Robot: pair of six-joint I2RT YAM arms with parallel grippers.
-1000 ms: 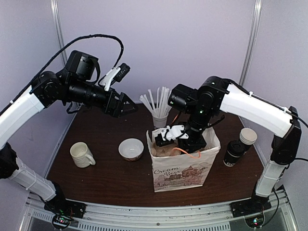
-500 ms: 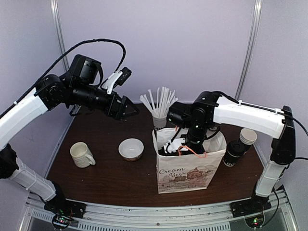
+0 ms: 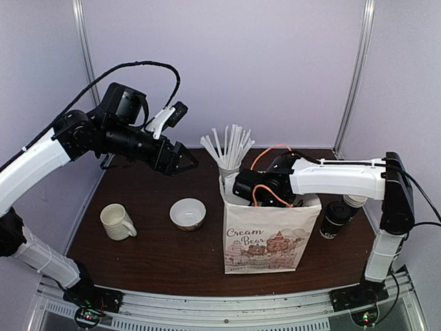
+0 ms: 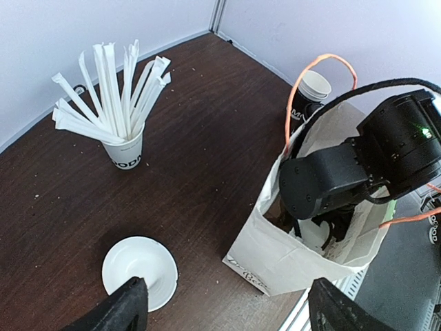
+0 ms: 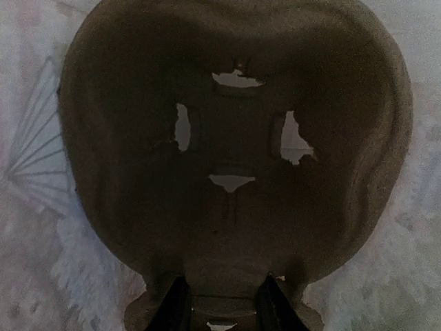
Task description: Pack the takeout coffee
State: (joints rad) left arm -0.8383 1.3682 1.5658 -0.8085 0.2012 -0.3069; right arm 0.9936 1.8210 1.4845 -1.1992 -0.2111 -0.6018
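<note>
Left gripper [image 3: 180, 157]: wide open, empty, over the table's [image 3: 141, 256] far-left part.
Right gripper [image 5: 224, 291]: now deeper in the paper bag [image 3: 265, 241]; jaws' state unclear.
Takeout coffee [image 3: 335, 219]: unmoved, right edge, beside the bag.

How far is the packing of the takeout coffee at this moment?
Done: the paper bag stands open on the table. In hand: the right arm reaches down into the bag; whether it holds anything is hidden. To do: the takeout coffee stands outside, to the right of the bag, not yet packed. The left fingers are open and empty.
</note>
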